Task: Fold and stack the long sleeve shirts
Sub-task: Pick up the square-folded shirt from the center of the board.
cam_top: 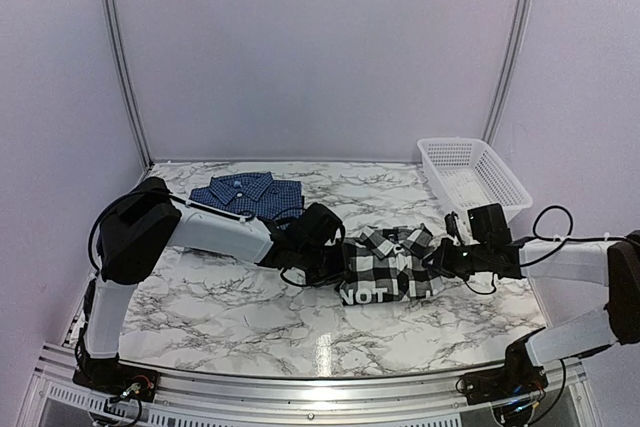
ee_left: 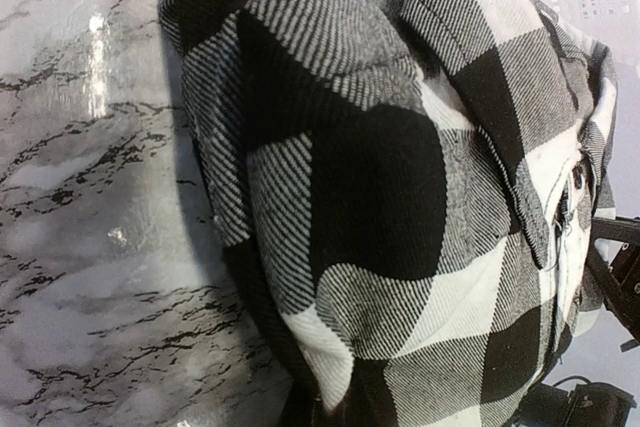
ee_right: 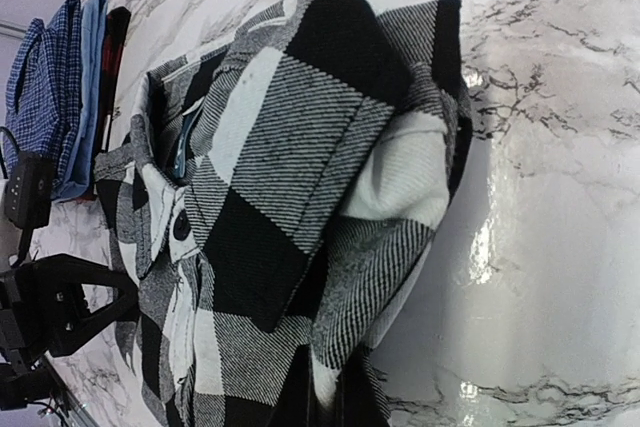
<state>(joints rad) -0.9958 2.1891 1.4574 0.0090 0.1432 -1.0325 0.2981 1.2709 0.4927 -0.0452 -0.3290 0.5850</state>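
Now the left gripper (cam_top: 333, 259) and right gripper (cam_top: 441, 260) each clamp a side of the folded checked shirt (cam_top: 390, 265), which likely needs lifting onto the far-left blue shirt (cam_top: 245, 195).

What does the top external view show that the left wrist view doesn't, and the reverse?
Only top external: the dark blue shirt folded at back left, and the white lettering on the black-and-white checked shirt. Only left wrist: the buttons below the collar. Both: that checked shirt, the marble table, the white basket.
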